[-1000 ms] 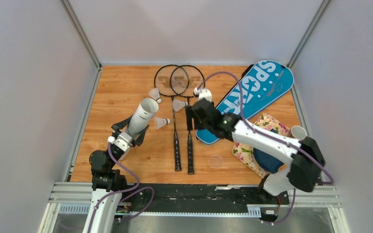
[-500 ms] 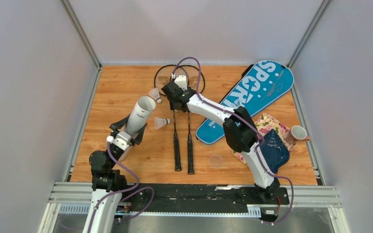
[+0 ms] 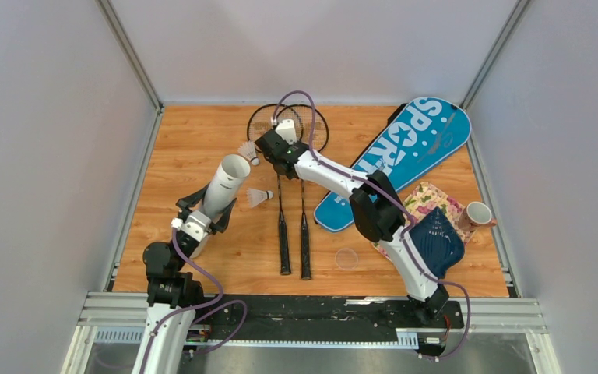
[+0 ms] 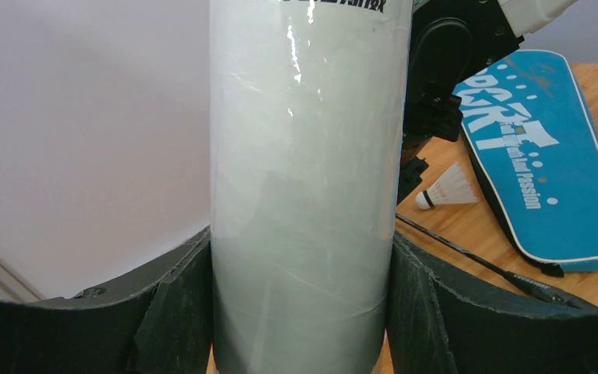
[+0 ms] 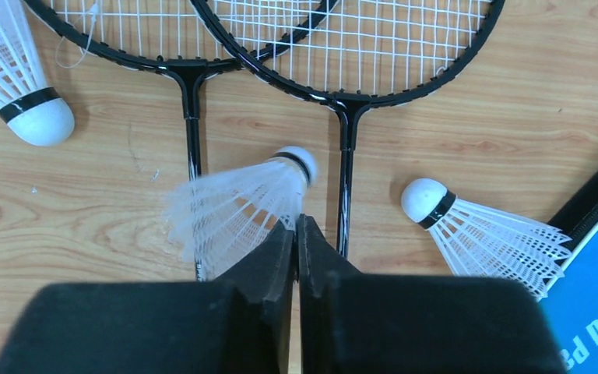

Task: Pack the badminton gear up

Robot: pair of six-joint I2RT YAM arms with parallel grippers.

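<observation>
My left gripper is shut on the long white tube, which tilts up off the table with its open mouth facing away; in the left wrist view the tube fills the gap between both fingers. My right gripper reaches over the throats of the two black rackets. Its jaws are closed, pinching the feather skirt of a white shuttlecock. Two more shuttlecocks lie loose on either side. The blue SPORT cover lies at the back right.
A floral cloth with a dark blue shell-shaped object on it lies at the right, beside a cup. A small clear disc sits near the racket handles. Grey walls enclose the table on three sides.
My right arm swung left from the cover's edge to the racket throats, and its jaws closed on the shuttlecock there. The left arm and tube stayed put.
</observation>
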